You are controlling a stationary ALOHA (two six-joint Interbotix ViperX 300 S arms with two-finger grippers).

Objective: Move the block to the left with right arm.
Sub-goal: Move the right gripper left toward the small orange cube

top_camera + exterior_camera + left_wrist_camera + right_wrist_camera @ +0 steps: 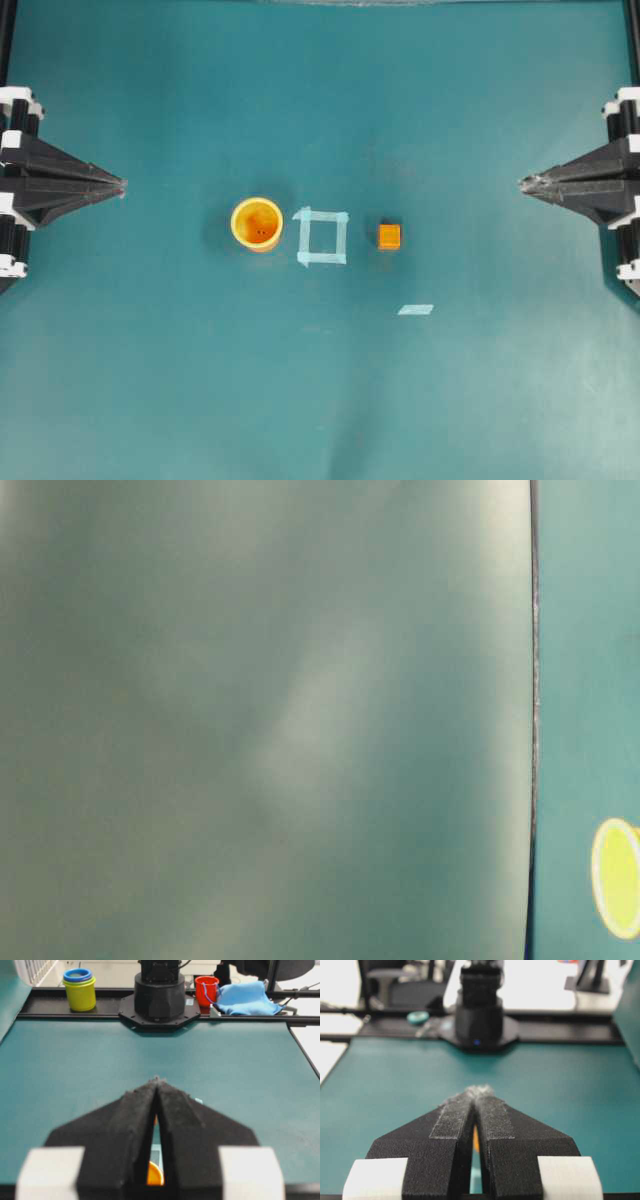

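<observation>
Jaws of both grippers closed, yellow-orange cup [257,223] upright, holding nothing

Teal table mat [320,100] fills the overhead view; yellow-orange cup [257,223] sits upright left of centre, pale tape square outline [322,237] just right of it, apart from it, and a loose pale tape strip [415,309] lower right of centre. Left wrist view, top edge: stacked yellow-green cup with blue rim [80,988] upper left, red cup [206,988] touching a blue cloth [246,999] upper right. Right wrist view: teal round object [417,1017] upper left, too blurred to identify.
</observation>
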